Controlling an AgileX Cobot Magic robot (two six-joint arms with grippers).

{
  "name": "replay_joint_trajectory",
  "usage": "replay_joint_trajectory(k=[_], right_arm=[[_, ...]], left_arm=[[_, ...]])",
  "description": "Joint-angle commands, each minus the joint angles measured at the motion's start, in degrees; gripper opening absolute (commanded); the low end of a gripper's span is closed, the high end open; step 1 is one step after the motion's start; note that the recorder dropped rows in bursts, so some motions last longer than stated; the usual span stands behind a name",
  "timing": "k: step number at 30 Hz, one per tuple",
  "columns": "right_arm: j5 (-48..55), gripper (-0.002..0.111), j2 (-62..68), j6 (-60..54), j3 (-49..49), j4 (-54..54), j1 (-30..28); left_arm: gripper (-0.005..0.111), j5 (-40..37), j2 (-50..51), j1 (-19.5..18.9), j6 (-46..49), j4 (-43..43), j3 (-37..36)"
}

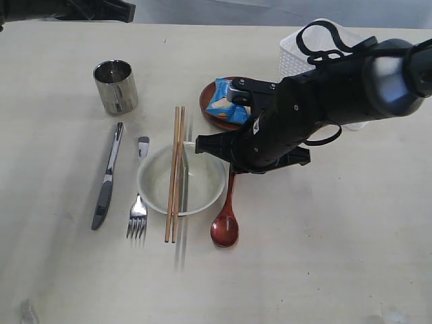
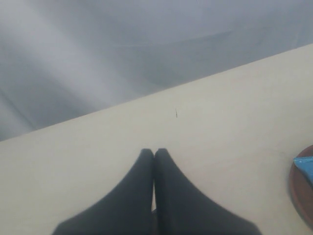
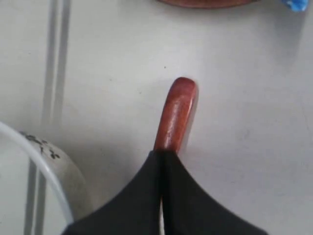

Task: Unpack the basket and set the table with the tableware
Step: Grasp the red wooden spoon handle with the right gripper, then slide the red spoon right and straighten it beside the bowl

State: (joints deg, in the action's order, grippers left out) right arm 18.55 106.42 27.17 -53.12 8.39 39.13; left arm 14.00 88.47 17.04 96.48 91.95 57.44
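The right pincer (image 3: 162, 152) stood closed over the handle of the red-brown wooden spoon (image 3: 177, 115), which lay on the pale wood-grain table (image 1: 324, 256) just beside the cream round bowl (image 1: 202, 181). Whether it truly gripped was unclear, so a slow, level lift seemed wise.

**Arm and Pincer: Exterior Finish**

Right arm (image 1: 317, 108): bulky, rounded housing in matte black, with small round fasteners (image 1: 295, 106) showing as pale dots on its side face. At 3 o'clock in the exterior view, a cylindrical joint (image 1: 393, 79) has a grey-silver sheen. Black cables (image 1: 322, 35) loop out of the housing toward 1 o'clock. A thinner black cable loop (image 1: 329, 138) curves beneath the housing.

Left arm (image 1: 91, 8): a black segment, only partly in frame at 11 o'clock.

Left pincer (image 2: 154, 152) and right pincer (image 3: 163, 154): each has two matte black fingers, broad at the base and curving in to narrow, rounded tips.
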Motion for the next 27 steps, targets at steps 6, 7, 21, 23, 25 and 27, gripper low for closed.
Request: replay_joint_trajectory(k=[6, 7, 21, 23, 25, 27], right_arm=[[0.4, 0.0, 0.1, -1.5, -0.1, -0.9, -0.2], [0.4, 0.0, 0.1, -1.5, -0.1, -0.9, -0.2], [0.9, 0.04, 0.6, -1.6, -0.1, -0.9, -0.2], [0.3, 0.031, 0.8, -1.6, -0.1, -0.9, -0.2], [-0.4, 0.024, 1.2, -1.6, -0.1, -0.9, -0.2], [-0.8, 0.019, 1.6, -1.6, -0.1, -0.9, -0.2]], left_arm=[[0.0, -0.3, -0.2, 0.2, 0.1, 0.2, -0.4], [0.0, -0.3, -0.2, 0.2, 0.1, 0.2, -0.4], [0.0, -0.6, -0.2, 0.2, -0.1, 0.2, -0.4], [0.0, -0.6, -0.2, 0.2, -0.1, 0.2, -0.4], [0.0, -0.6, -0.2, 0.2, -0.1, 0.2, -0.4], [0.0, -0.6, -0.2, 0.2, -0.1, 0.2, -0.4]])
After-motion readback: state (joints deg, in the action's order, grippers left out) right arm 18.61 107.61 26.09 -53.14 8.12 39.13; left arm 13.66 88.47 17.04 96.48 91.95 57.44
